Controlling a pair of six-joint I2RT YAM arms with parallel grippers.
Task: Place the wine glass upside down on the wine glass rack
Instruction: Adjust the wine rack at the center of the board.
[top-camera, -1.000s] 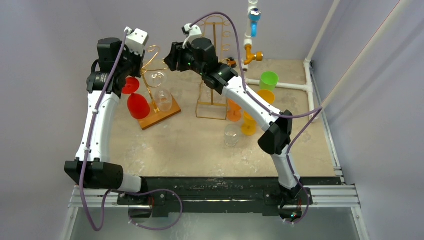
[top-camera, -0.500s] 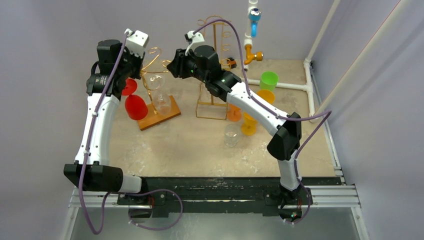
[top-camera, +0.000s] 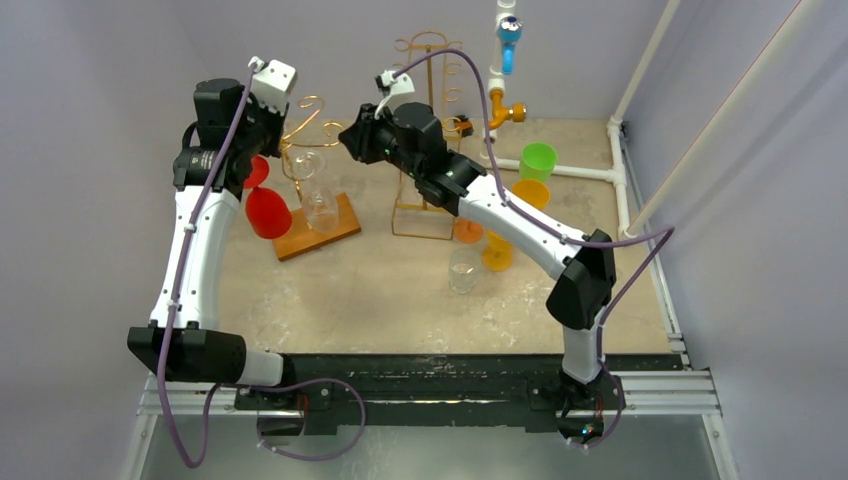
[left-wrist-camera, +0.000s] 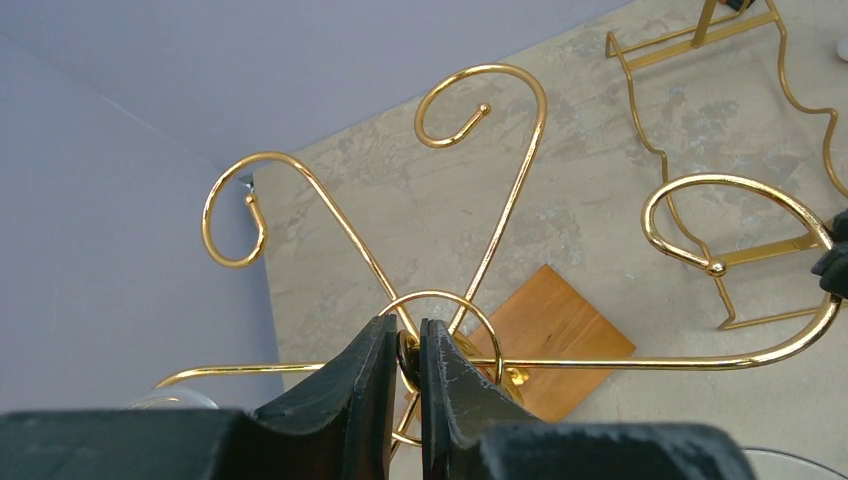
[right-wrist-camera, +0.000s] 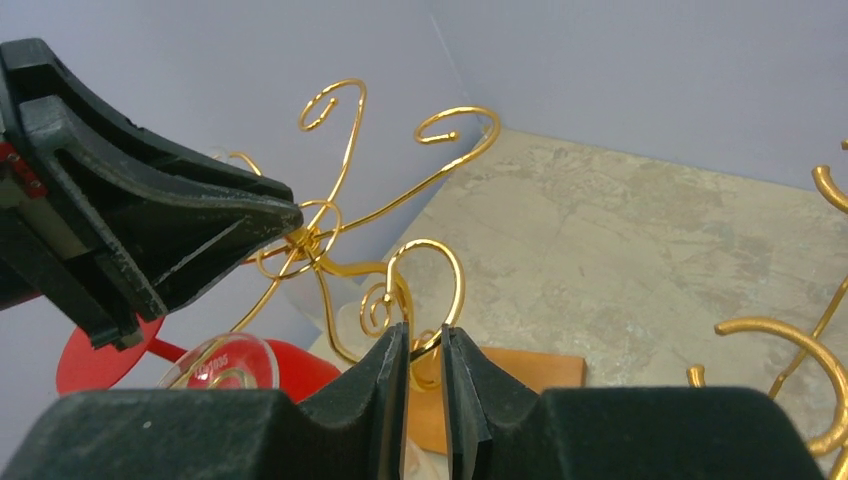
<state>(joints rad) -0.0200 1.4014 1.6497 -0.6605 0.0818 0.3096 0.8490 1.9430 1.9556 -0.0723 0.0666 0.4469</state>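
A gold wire wine glass rack (top-camera: 303, 118) stands on a wooden base (top-camera: 335, 222) at the back left. A clear wine glass (top-camera: 318, 198) and a red wine glass (top-camera: 266, 212) hang upside down from its hooks. My left gripper (top-camera: 275, 125) is shut on the rack's top centre knob (left-wrist-camera: 408, 357). My right gripper (top-camera: 347, 140) is to the right of the rack, its jaws nearly together around one curled hook arm (right-wrist-camera: 428, 338). The clear glass's foot (right-wrist-camera: 215, 365) rests on a hook just left of my right fingers (right-wrist-camera: 385, 380), and neither gripper touches it.
A second, taller gold rack (top-camera: 428, 130) stands behind my right arm. A clear tumbler (top-camera: 462, 270), orange cups (top-camera: 467, 230), a yellow cup (top-camera: 497, 252) and a green cup (top-camera: 537, 160) stand at centre right. White piping (top-camera: 570, 172) and a tap (top-camera: 508, 45) run along the back.
My right gripper has moved toward the front beside the rack, and its elbow has swung right. The rack and its hanging glasses have shifted slightly left. The left gripper stays on the rack's top.
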